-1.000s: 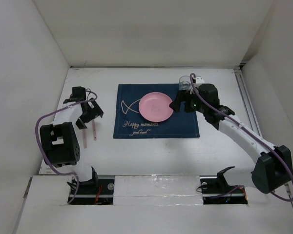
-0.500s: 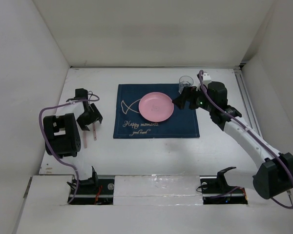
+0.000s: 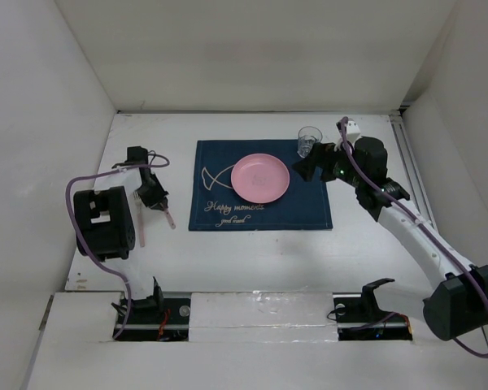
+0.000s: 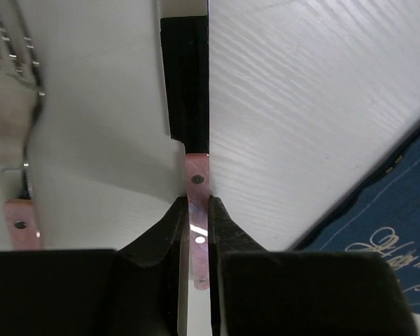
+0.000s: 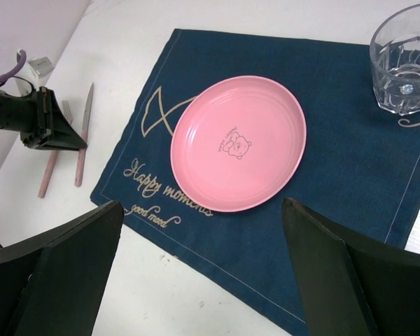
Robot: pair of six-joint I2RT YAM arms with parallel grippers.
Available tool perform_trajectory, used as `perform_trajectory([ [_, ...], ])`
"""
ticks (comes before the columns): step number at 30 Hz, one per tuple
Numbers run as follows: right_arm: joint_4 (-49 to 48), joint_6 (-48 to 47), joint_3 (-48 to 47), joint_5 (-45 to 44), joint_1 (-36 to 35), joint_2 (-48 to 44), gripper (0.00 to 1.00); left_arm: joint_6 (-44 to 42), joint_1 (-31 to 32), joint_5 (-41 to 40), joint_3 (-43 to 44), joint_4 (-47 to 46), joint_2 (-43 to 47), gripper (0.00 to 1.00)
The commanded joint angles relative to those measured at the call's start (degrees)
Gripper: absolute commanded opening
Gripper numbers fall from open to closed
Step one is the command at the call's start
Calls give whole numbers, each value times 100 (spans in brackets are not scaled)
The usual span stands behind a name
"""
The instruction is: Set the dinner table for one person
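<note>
Dinner table [image 3: 252, 256]: matte white top spanning the whole work area, both arm bases at its near edge. Navy placemat [image 3: 302, 210] with a fish drawing lies at centre, pink plate [image 3: 260, 177] on it. Clear glass [image 5: 404, 64] stands upright on the mat's far right corner, apart from the plate. Left gripper [image 4: 196, 210] sits left of the mat, jaws narrowed onto the pink handle of a knife [image 4: 196, 175], whose blade shows its flat side to the wrist camera. Whether the knife is lifted off the table or touching it is hard to tell from these views. Fork [image 4: 12, 105] with a matching pink handle lies flat just beside it, on the side away from the mat. Right gripper [image 3: 302, 168] hangs over the mat's right part, between plate and glass, fingers [image 5: 63, 273] spread wide, gripping nothing.
</note>
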State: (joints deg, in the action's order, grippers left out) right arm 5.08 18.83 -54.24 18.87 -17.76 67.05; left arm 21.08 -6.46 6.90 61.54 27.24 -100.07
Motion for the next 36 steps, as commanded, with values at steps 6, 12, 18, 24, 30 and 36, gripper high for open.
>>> perform_trajectory([
  [6, -341, -81, 98, 81, 88, -191, 100, -122, 215, 593, -63, -149, 882, 0],
  [12, -341, 182, 150, -181, 88, -604, 100, 194, 1233, 672, 130, -342, 1683, 0],
  [18, -201, 666, 212, -936, 141, -1289, 100, 1178, 3496, 392, 786, -949, 1519, 0],
  [24, 1002, 789, -209, -1965, 141, -1993, 100, 1820, 4784, 189, 1676, -1774, 517, 0],
  [30, 1820, 789, -543, -2740, 247, -2625, 100, 1960, 5497, 408, 3241, -1607, -1066, 0],
  [36, 2164, 736, -737, -2793, 299, -2811, 100, 2549, 5612, 541, 3303, -2337, -1637, 0],
])
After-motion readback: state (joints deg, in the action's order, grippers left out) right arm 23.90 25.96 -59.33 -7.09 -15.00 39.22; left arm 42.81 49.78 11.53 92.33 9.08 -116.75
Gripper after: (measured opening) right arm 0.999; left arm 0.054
